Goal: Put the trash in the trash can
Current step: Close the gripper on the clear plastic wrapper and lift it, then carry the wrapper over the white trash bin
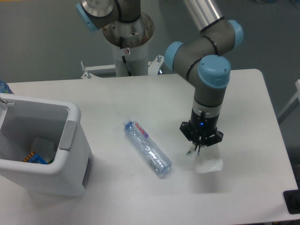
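Here the fingers point(200, 147) are pinched on the wrapper point(208, 161), which hangs just below them, right of the bottle point(146, 148).

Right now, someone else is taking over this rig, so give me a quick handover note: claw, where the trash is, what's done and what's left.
Claw: shut on the plastic wrapper, which hangs just above the table, right of the bottle.
Water bottle: lying on its side mid-table, cap toward the trash can, untouched.
Trash can: at the table's left edge, open; something colourful already lies at its bottom.
Done: wrapper grasped and lifted.
Left: carry the wrapper left over the bottle to the can and release, then come back for the bottle.
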Robot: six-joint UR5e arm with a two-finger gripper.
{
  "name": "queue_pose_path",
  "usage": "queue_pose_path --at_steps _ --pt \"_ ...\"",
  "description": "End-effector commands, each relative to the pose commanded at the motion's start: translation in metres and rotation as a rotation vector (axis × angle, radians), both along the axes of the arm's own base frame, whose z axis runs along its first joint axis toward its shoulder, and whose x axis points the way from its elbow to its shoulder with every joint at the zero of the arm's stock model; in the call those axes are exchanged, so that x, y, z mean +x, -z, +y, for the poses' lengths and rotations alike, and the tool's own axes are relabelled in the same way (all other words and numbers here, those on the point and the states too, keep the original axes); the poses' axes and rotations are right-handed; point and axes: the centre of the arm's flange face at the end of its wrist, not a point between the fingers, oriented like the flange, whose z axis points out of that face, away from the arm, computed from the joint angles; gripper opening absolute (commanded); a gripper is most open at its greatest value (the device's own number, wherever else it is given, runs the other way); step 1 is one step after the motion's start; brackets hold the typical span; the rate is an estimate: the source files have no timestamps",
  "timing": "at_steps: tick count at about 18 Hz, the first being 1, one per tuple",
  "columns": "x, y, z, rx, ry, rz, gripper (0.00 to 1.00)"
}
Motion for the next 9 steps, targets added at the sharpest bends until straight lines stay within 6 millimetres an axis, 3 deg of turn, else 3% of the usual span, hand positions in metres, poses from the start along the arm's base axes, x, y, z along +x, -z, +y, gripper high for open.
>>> queue_pose_path --at_steps 5,9 --pt "0.011 -0.048 0.025 0.195 -0.122 -0.122 0.0" --pt "0.033 -0.082 0.05 0.277 -0.171 -0.189 0.0"
